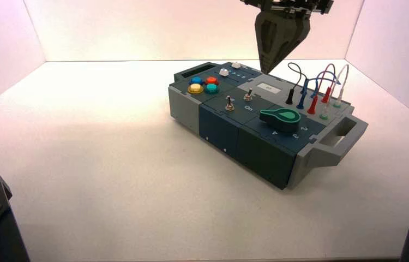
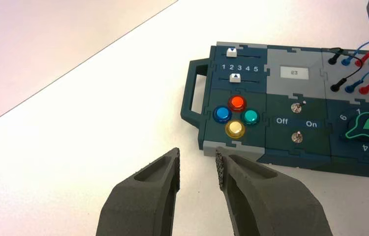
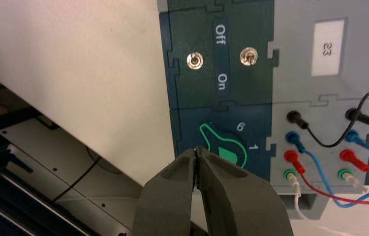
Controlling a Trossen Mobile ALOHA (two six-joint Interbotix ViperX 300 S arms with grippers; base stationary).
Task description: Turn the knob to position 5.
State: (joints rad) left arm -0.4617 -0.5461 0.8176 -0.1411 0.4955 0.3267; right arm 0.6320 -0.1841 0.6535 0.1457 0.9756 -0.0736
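The green teardrop knob (image 1: pixel 280 117) sits at the near right of the box's top and also shows in the left wrist view (image 2: pixel 367 127) and the right wrist view (image 3: pixel 222 145). Its pointer tip lies between dial numerals 6 (image 3: pixel 240 127) and 4 (image 2: pixel 364 147). No dial numeral 5 shows there. My right gripper (image 1: pixel 268 71) is shut and empty, hanging above the box clear of the knob. In its own view the tips (image 3: pixel 197 151) line up with the knob's edge. My left gripper (image 2: pixel 197 157) is open and empty off the box's button end.
The box (image 1: pixel 218 128) carries two toggle switches (image 3: pixel 195 60) by Off/On lettering, several coloured push buttons (image 2: pixel 235 129), two sliders (image 2: pixel 234 77), a small display (image 2: pixel 293 73) and plugged wires (image 1: pixel 314 90). A handle (image 1: pixel 341 136) juts out at its right end.
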